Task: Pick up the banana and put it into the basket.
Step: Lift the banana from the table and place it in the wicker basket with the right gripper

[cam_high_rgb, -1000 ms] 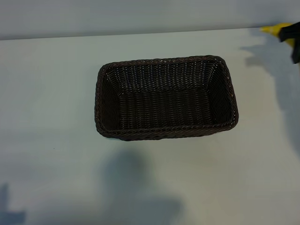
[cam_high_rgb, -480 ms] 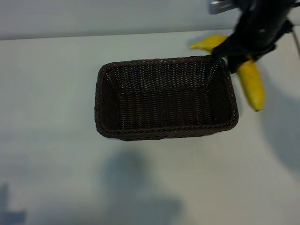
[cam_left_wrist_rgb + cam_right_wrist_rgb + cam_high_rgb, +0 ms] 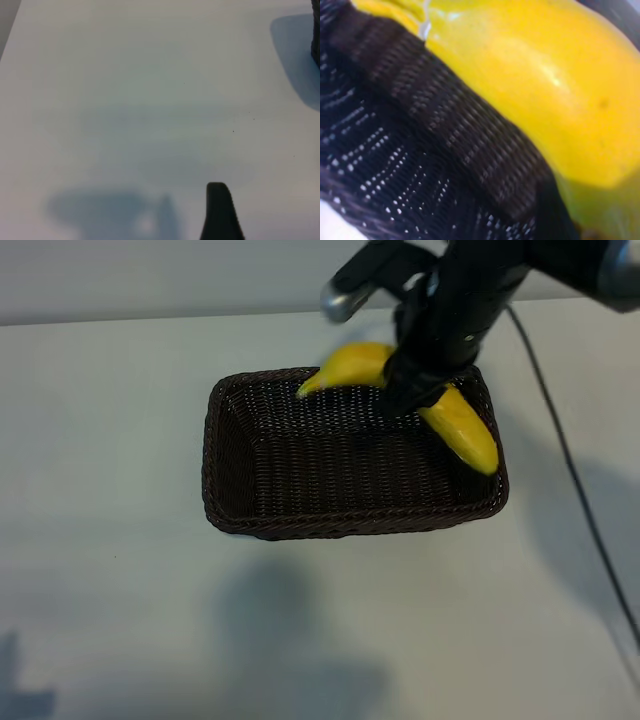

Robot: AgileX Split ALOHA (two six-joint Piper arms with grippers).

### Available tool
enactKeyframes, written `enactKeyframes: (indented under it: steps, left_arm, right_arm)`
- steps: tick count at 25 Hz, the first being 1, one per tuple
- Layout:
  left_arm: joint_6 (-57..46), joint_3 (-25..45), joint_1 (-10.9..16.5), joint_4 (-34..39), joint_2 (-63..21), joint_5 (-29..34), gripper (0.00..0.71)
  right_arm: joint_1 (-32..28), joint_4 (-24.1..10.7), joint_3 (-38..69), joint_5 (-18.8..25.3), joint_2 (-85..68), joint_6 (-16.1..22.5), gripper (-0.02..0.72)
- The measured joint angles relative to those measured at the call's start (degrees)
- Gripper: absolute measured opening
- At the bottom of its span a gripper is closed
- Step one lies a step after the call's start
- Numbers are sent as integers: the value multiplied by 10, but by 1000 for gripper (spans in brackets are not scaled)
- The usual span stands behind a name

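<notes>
Right claw (image 3: 412, 390) clamped mid-length on bright yellow curved banana (image 3: 462, 428), upper right of frame, held above dark brown woven wicker basket (image 3: 230, 502) for release. Left claw (image 3: 220, 212): parked, part open, empty.

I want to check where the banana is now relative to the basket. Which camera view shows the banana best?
The exterior view: the whole banana shows there, held by the right hand above the far right part of the basket. The right wrist view shows only a close yellow stretch beside the weave. The left wrist view shows no banana.
</notes>
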Motion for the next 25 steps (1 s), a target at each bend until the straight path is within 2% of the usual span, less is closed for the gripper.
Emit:
enactKeyframes:
  steps: [2,5,8,18,25]
  left_arm:
    - [0,0,0,0,0,0,496]
    - [0,0,0,0,0,0,496]
    - [0,0,0,0,0,0,496]
    - [0,0,0,0,0,0,496]
    - [0,0,0,0,0,0,496]
  right_arm:
    - [15,-1,0,-12,0,-88,414]
    - [35,-1,0,-27,0,-195,414]
    - [51,-1,0,-49,0,-243,414]
    - [55,-1,0,-103,76,-248,414]
    - [55,-1,0,-148,125,-218,414]
